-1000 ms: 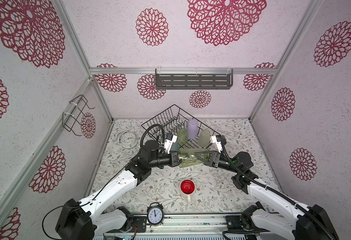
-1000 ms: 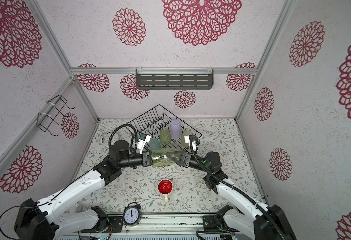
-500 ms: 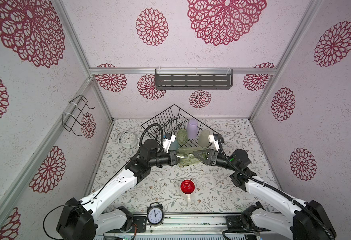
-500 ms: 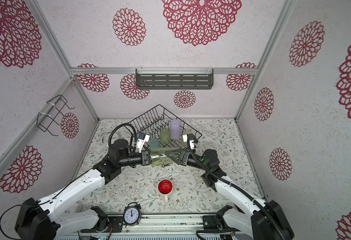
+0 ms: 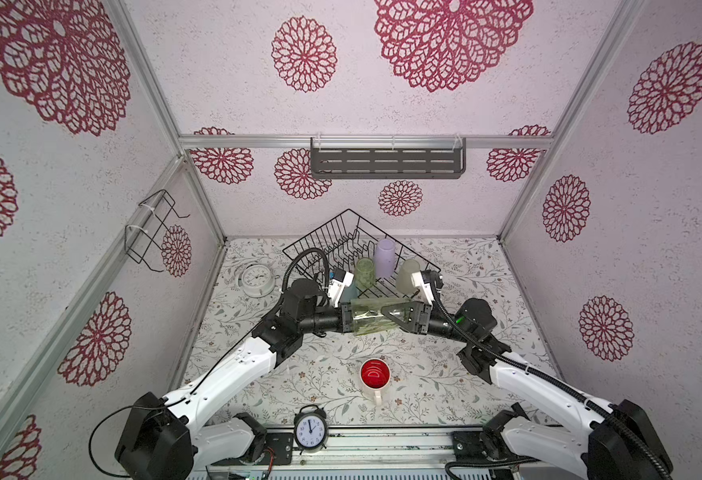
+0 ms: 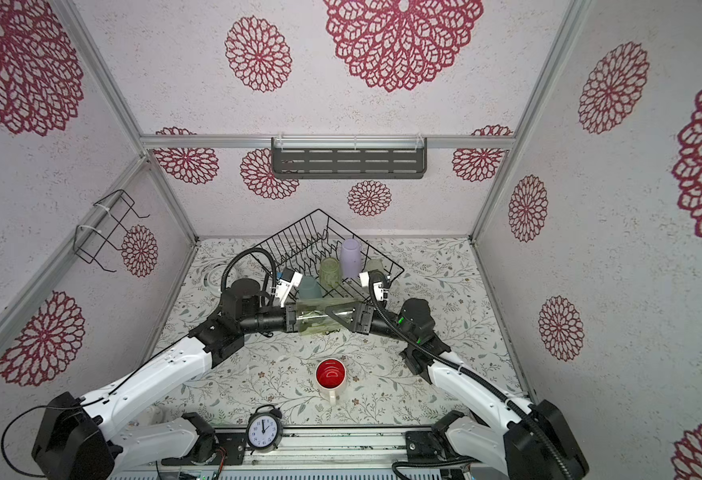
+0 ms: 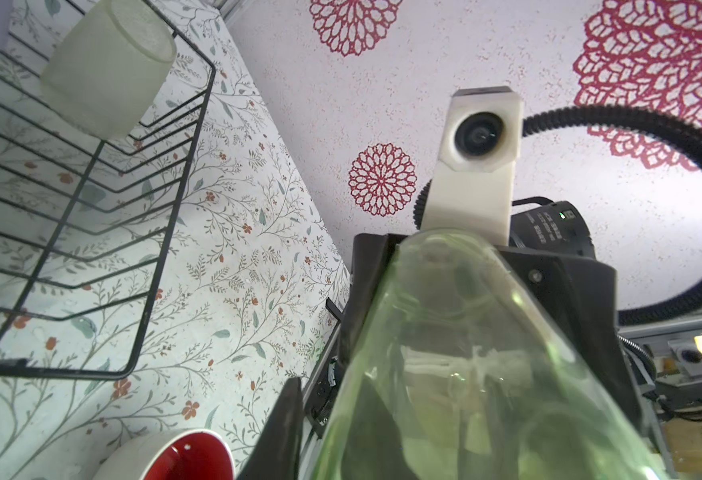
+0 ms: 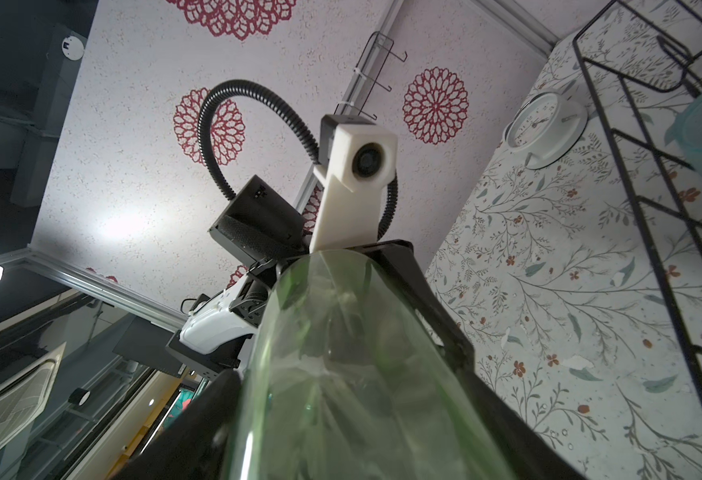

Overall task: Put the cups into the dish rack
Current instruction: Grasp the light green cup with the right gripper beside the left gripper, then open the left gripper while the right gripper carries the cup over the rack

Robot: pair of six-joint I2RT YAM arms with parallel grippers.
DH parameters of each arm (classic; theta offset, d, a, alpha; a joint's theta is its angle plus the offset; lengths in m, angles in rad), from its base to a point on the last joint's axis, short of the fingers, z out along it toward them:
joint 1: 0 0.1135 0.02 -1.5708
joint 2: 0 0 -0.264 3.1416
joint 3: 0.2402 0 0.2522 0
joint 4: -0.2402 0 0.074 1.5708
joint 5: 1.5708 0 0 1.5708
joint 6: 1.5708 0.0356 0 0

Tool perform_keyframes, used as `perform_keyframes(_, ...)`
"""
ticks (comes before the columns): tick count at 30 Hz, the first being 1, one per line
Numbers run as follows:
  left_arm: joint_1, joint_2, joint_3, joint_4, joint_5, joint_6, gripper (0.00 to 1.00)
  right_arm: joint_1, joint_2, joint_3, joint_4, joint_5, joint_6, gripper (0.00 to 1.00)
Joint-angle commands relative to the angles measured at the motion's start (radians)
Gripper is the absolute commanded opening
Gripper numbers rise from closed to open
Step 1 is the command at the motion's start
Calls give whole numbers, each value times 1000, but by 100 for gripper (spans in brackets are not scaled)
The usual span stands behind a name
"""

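Top views: four tumblers racked, two cups left

Inside the dish rack (image 5: 332,245) at 12 o'clock are seen a light-blue tumbler (image 5: 347,291), a racked green tumbler (image 5: 365,272), a lilac tumbler (image 5: 384,257) and a pale yellowish tumbler (image 5: 407,276). The white mug (image 5: 373,374) stands on the table (image 5: 424,386) at 6 o'clock. From 7 o'clock the left gripper (image 5: 355,319) is stretched to the held green tumbler (image 5: 368,326) at the centre; its jaws are opening at the tumbler's wall. From 5 o'clock the right gripper (image 5: 389,316) is clamped round that tumbler.
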Motion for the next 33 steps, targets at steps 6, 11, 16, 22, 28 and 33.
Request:
perform_keyframes(6,-31,-15,-4,6,3,15,42,44,-3,69,-117,-4,-93,83)
perform_keyframes(11,-5,-45,-24,-36,-21,28,51,7,1,68,-147,12,-92,82)
perform_keyframes(16,32,-83,-61,-24,-28,15,52,-37,12,71,-162,17,-85,79)
perform_keyframes(22,67,-120,-86,-33,-22,11,58,-78,18,78,-174,22,-75,78)
perform_keyframes(28,109,-166,-121,-44,-28,3,59,-126,20,130,-356,80,-226,77)
perform_keyframes(33,138,-207,-142,-78,-46,3,60,-130,37,220,-584,246,-434,75)
